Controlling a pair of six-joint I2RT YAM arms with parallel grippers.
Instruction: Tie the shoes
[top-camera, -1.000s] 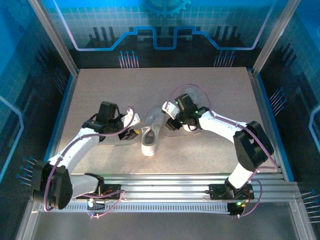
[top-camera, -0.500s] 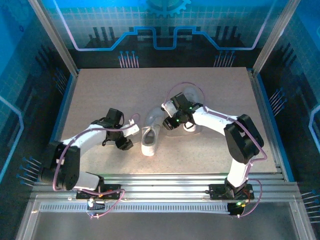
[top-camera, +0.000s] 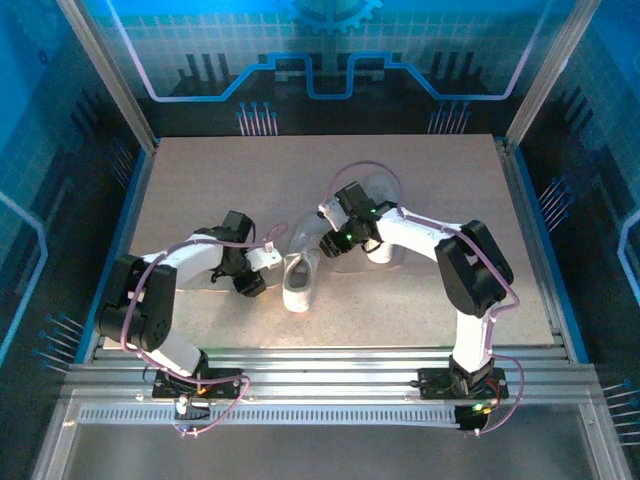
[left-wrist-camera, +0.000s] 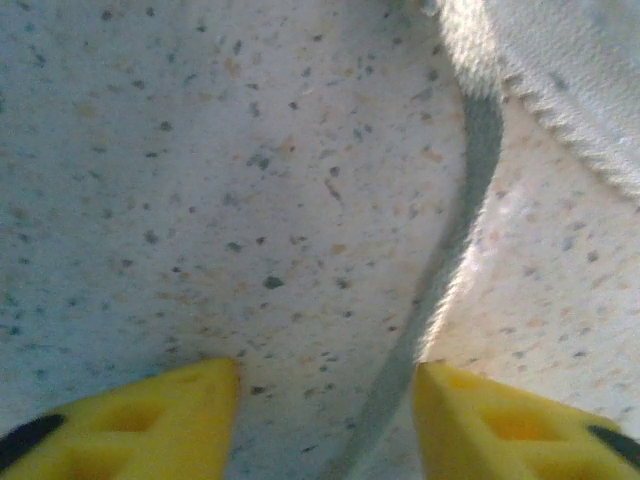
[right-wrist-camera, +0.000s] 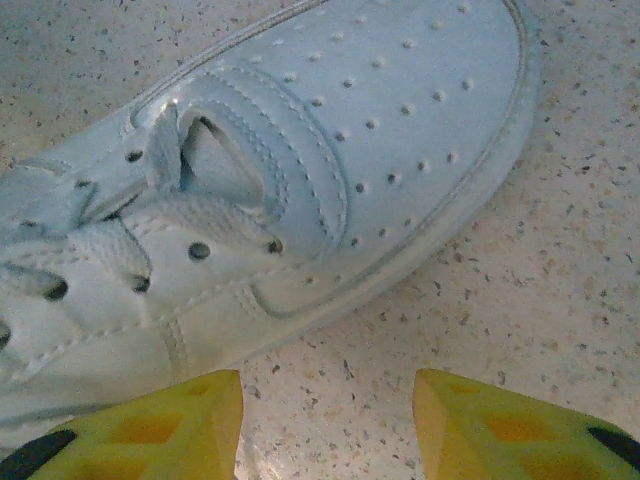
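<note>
A speckled beige table (top-camera: 200, 180) lies under me, ringed by blue-lit walls (top-camera: 300, 60) and a metal frame (top-camera: 110, 80). Near the table's middle a white shoe (top-camera: 300, 272) rests on its sole, toe toward 12 o'clock and heel toward 6 o'clock. My left gripper (top-camera: 255, 282) sits low at the shoe's 9 o'clock, just beside its heel end. From that wrist I see a pale flat lace (left-wrist-camera: 460, 230) running from the shoe's fabric at 1 o'clock down across the bare table to 6 o'clock, where it passes between my two yellow fingers (left-wrist-camera: 150, 415). The lace lies just beside the finger at 5 o'clock, and I cannot tell whether it touches it. These jaws stand apart around the lace without pinching it. My right gripper (top-camera: 330, 240) hangs at the shoe's 1 o'clock, by the toe end. Its wrist camera looks onto the perforated toe cap, the eyelets and the crossed lacing of the shoe (right-wrist-camera: 300, 170), which fills the view from 9 to 1 o'clock. Those yellow fingers (right-wrist-camera: 500, 425) are spread wide over bare table, gripping nothing, with the sole's edge just above them.
</note>
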